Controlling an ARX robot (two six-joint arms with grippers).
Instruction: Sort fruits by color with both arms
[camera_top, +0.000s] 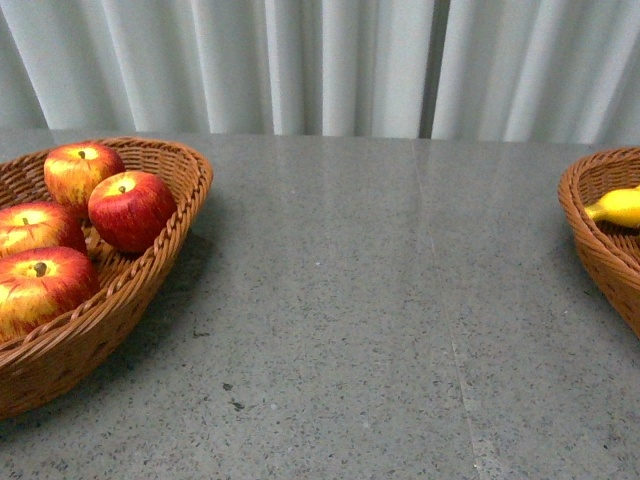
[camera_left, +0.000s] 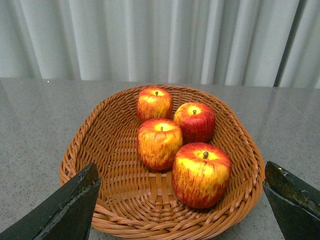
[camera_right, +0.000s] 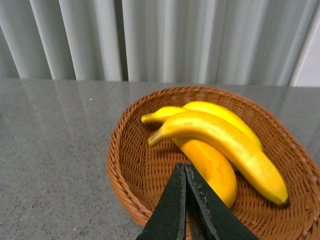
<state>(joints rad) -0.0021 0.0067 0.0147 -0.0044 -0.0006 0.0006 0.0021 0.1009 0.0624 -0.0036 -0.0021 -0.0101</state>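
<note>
matte black wedge-shaped jaws, scuffed edges

On the surface (camera_top: 380, 300), one basket (camera_top: 150, 280) sits at nine o'clock in the front view and a second basket (camera_top: 600, 240) at three o'clock, well apart. Four apples (camera_left: 200, 172) lie in the nine o'clock basket, clustered close together. Bananas (camera_right: 225, 142) lie stacked in the other, seemingly three. A curtain (camera_top: 320, 60) hangs behind, at twelve o'clock.

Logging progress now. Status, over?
Left tool open, right tool shut, both empty. Four apples in left basket, bananas in right. Nothing blocking.
</note>
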